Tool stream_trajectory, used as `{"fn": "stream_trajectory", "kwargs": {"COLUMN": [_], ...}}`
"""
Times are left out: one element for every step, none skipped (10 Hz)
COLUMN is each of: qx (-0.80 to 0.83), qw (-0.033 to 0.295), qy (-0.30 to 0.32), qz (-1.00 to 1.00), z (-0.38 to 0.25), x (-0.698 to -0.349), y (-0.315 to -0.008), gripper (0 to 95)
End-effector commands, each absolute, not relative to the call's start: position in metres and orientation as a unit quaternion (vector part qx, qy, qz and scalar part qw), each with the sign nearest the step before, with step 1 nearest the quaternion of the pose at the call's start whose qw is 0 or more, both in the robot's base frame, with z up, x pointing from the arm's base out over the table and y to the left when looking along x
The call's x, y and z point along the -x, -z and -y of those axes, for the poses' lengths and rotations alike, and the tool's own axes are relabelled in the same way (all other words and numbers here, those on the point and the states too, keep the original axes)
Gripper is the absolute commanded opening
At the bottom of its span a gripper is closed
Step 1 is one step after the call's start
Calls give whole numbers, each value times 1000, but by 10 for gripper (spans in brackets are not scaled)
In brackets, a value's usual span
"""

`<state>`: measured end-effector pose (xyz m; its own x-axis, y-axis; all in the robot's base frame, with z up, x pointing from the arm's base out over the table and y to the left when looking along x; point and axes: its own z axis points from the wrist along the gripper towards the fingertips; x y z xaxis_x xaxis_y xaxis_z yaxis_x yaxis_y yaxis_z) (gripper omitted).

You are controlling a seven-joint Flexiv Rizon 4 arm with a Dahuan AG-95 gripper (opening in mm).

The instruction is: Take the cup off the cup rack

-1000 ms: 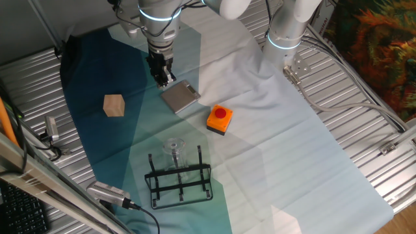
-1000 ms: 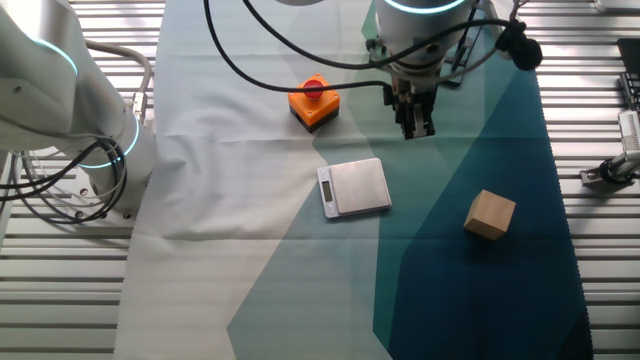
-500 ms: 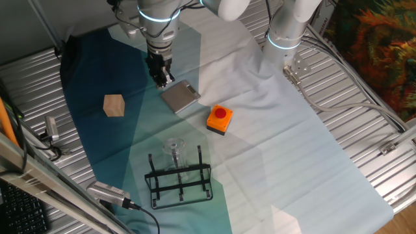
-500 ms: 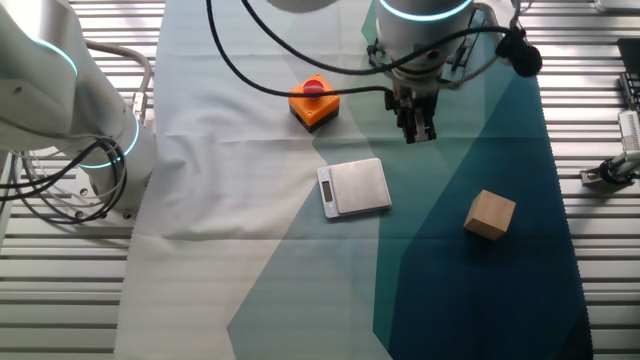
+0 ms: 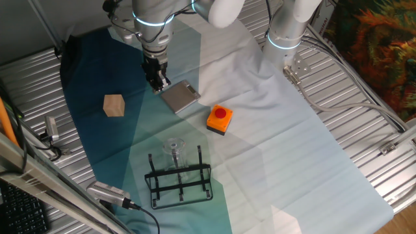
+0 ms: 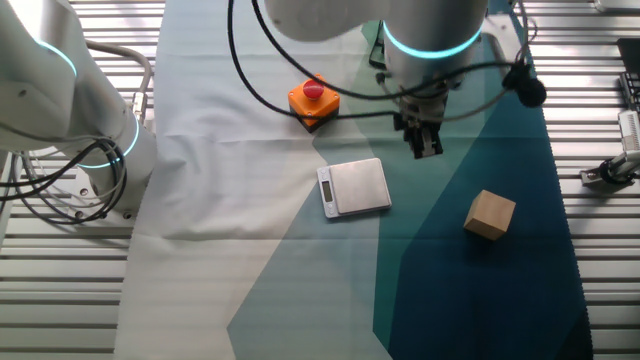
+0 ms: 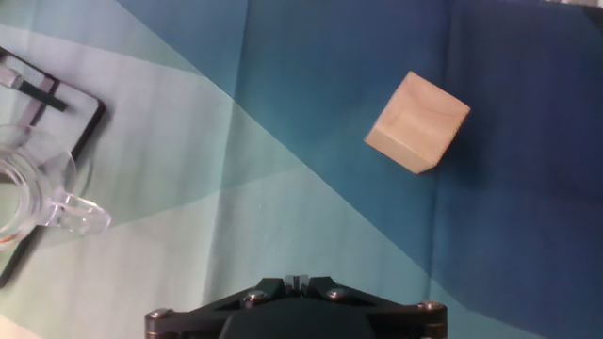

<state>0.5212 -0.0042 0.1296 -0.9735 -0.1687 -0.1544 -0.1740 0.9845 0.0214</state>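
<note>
The clear glass cup (image 5: pixel 174 146) stands upside down on a prong of the black wire cup rack (image 5: pixel 179 180) near the cloth's front edge. In the hand view the cup (image 7: pixel 40 196) lies at the left edge over a corner of the cup rack (image 7: pixel 98 105). My gripper (image 5: pixel 158 82) hangs shut and empty over the teal cloth, well behind the rack, between the grey scale and the wooden cube. In the other fixed view the gripper (image 6: pixel 428 149) is right of the scale; the rack is mostly hidden behind the arm. The closed fingertips (image 7: pixel 297 280) show at the bottom of the hand view.
A tan wooden cube (image 5: pixel 114 105) (image 6: pixel 490 214) (image 7: pixel 417 122) sits on the dark blue cloth. A flat grey digital scale (image 5: pixel 180 96) (image 6: pixel 353 187) lies beside the gripper. An orange button box (image 5: pixel 220 119) (image 6: pixel 313 102) stands past it. A second robot's white base (image 5: pixel 286 32) stands at the back.
The gripper has shifted a little away from the grey scale toward the dark blue side of the cloth, still shut. Cup, rack, cube and button box have not moved.
</note>
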Motion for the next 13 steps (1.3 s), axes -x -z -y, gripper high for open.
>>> {"fn": "stream_trajectory", "kwargs": {"qx": [90, 101, 109, 130, 145, 210, 242, 279, 295, 307, 318, 325, 336], "qw": [77, 78, 80, 86, 92, 112, 122, 127, 121, 117, 111, 107, 104], "qy": [-18, -17, -21, -32, -37, -41, -45, -47, -44, -42, -39, -39, -37], "qz": [-993, -992, -991, -987, -984, -971, -961, -951, -947, -944, -941, -939, -935], "z": [-17, -26, -31, -32, -33, -34, -35, -38, -41, -46, -50, -55, -61], "x": [-530, -532, -534, -535, -535, -535, -535, -537, -538, -542, -547, -552, -558], "y": [-117, -115, -115, -116, -117, -119, -121, -121, -121, -122, -123, -125, -124], "gripper": [0, 0, 0, 0, 0, 0, 0, 0, 0, 0, 0, 0, 0]}}
